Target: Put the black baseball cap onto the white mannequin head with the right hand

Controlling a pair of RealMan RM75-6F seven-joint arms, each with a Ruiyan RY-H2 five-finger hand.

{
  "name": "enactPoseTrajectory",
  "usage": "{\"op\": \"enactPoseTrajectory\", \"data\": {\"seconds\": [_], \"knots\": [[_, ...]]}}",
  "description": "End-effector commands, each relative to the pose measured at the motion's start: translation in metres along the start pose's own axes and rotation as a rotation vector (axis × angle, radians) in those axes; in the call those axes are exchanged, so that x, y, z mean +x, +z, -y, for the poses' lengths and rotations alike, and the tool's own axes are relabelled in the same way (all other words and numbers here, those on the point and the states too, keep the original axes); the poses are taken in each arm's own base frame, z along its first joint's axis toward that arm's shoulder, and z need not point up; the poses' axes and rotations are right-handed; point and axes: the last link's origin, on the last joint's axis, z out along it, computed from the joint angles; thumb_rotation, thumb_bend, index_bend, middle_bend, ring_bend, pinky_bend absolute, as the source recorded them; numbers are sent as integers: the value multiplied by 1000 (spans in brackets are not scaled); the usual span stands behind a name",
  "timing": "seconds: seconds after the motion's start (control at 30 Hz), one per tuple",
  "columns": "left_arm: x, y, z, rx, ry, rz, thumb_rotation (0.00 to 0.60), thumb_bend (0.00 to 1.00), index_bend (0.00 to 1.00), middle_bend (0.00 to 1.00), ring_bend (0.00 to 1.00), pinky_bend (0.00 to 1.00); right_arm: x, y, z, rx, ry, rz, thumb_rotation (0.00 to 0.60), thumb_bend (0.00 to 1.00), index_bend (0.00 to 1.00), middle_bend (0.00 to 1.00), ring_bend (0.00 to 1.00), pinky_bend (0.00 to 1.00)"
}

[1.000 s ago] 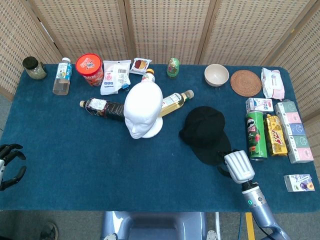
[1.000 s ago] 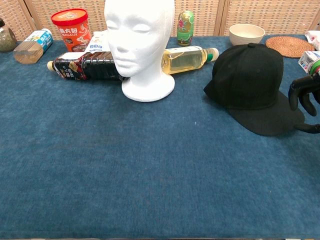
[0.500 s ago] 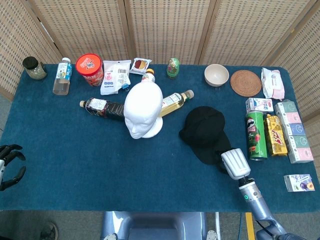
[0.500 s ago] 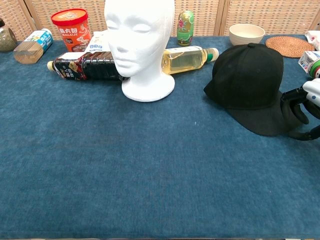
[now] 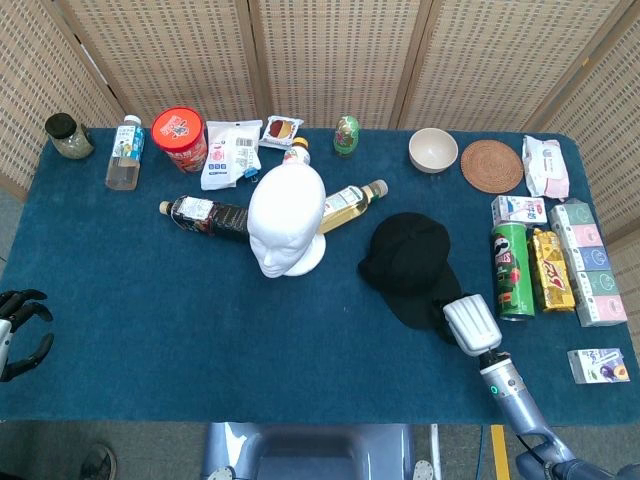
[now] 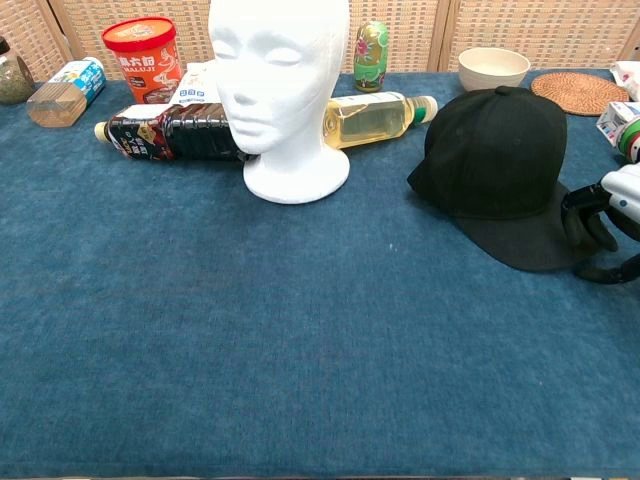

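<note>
Item: black baseball cap [image 5: 410, 262], lying flat on the blue table [image 5: 150, 300], to the right of the white mannequin head [image 5: 287, 222] and well apart from it, brim pointing toward the near right. Not yet lifted.

Item: white mannequin head, standing upright and bare, two bottles lying behind it.

Item: right hand [image 6: 603, 222], reaching at the cap's brim from the right; dark fingers [image 6: 577, 215] are curling over the brim edge with a lower one beneath. Whether they are actually pinching the brim, I cannot tell.

Item: left hand [image 5: 18, 328], far left of the mannequin head at the table edge, fingers apart, holding nothing.

Progress: early. Judged remaining: securing the grasp, lifting, carrying the cap left, seating it on the mannequin head.
</note>
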Motion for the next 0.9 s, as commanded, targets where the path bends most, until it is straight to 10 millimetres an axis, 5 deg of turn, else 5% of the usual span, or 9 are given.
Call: {"op": "enactPoseTrajectory", "data": {"seconds": [0.03, 0.33, 0.6, 0.9], "knots": [[0, 0, 0, 2, 1, -1, 600, 345, 455, 313, 259, 335, 0, 3, 0, 0, 0, -5, 600, 200, 560, 717, 777, 708], [0, -2, 2, 12, -1, 0, 600, 344, 455, 313, 259, 335, -2, 14, -2, -18, -10, -14, 600, 194, 559, 688, 760, 708], [0, -4, 5, 19, 0, 1, 600, 345, 455, 313, 259, 335, -7, 19, 1, -51, 19, -39, 600, 194, 484, 530, 571, 601], [2, -8, 7, 24, -3, -2, 600, 345, 455, 313, 259, 335, -4, 26, 0, -104, 61, -112, 600, 282, 443, 494, 527, 553]]}}
